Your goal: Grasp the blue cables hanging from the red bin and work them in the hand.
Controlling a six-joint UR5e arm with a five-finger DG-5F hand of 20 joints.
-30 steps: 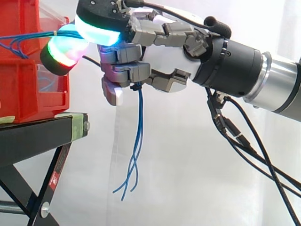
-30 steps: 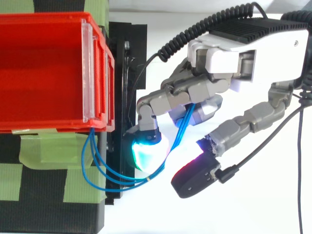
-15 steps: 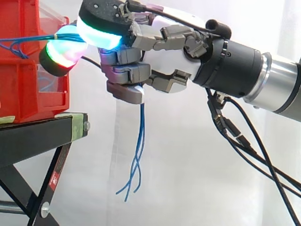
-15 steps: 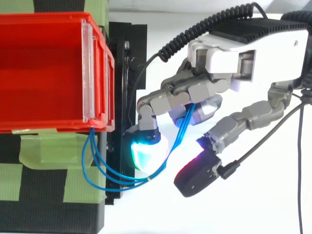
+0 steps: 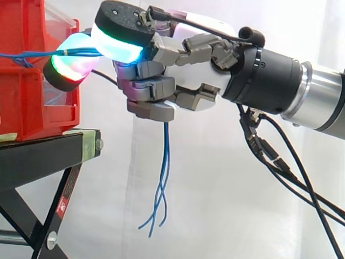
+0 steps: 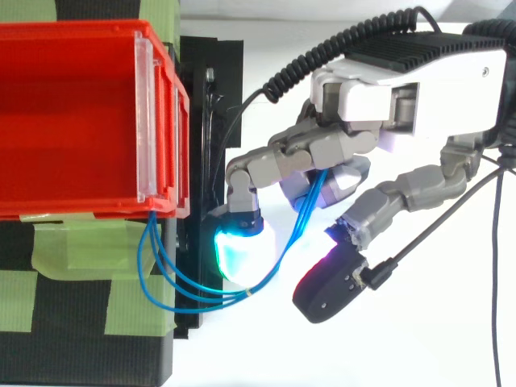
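Hand (image 5: 188,75) curled round blue cables (image 5: 166,156) — strands curving slack from red bin (image 6: 81,121), loose ends dangling below

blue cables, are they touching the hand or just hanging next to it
Touching. The side view shows the hand curled round the blue cables: they run into its closed fingers and hang out below.

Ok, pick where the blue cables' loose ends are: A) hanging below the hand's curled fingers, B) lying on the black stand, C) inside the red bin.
A: the blue cables run through the hand, fingers curled round them, and their ends dangle free beneath it.
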